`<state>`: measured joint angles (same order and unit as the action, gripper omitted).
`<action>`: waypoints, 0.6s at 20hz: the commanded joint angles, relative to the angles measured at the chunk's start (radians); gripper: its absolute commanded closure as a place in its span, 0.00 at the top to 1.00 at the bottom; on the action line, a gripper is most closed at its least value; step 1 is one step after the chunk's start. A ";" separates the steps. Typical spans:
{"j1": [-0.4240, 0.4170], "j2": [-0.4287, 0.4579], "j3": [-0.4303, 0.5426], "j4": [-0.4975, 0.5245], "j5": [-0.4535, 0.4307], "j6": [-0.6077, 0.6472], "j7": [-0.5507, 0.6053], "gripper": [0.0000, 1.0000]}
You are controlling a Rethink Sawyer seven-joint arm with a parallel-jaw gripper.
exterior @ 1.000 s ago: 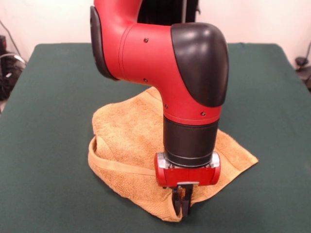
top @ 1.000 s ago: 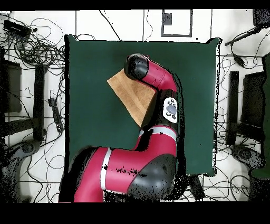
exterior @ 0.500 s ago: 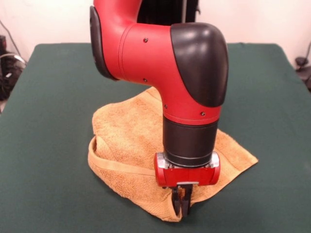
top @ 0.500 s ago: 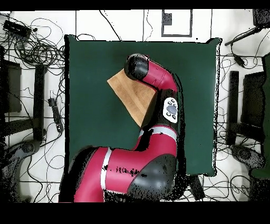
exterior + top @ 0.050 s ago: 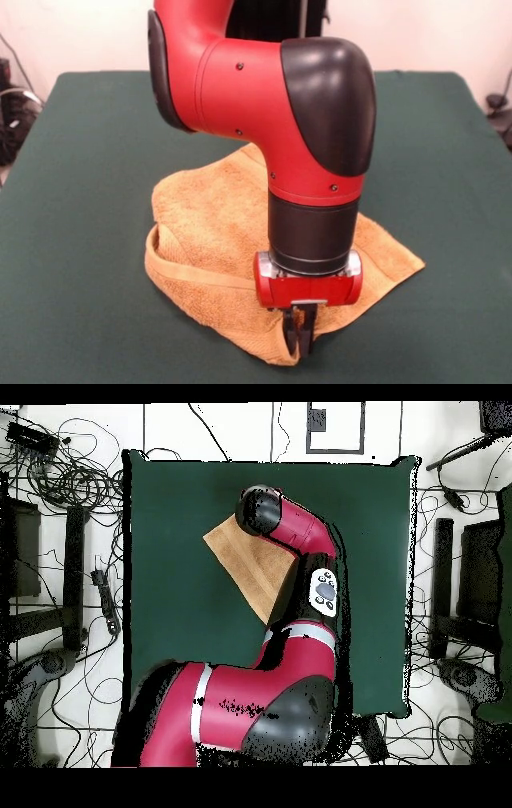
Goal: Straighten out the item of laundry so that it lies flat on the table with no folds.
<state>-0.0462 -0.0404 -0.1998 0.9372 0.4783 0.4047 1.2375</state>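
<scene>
The gripper points straight down at the near corner of the towel. Its dark fingers are pinched together on a bit of the orange cloth, right at the towel's front tip. You can see a little strip of orange between the two fingers. The tips are down low, close to the table.

Just above the fingers is a red block, then a black ring, then the big red and black arm. The arm comes down over the middle of the towel and hides part of it.

The towel spreads away from the gripper, back and out to both sides. It is not flat. On the left side its edge is folded over and stands up a bit, like a soft lip. On the right side a corner sticks out flat on the green cloth.

From above, the towel lies near the middle of the table, a bit to the left. The arm covers one side of it and hides the gripper.
</scene>
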 commanded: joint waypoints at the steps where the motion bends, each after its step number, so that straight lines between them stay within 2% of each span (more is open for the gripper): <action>1: -0.007 0.059 -0.034 -0.049 -0.088 0.308 0.138 0.00; 2: 0.001 0.044 -0.074 -0.135 -0.081 0.417 0.156 1.00; 12: -0.015 0.079 -0.078 -0.201 -0.096 0.458 0.195 1.00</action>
<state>-0.0526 -0.0005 -0.2818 0.7709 0.4216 0.7370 1.2375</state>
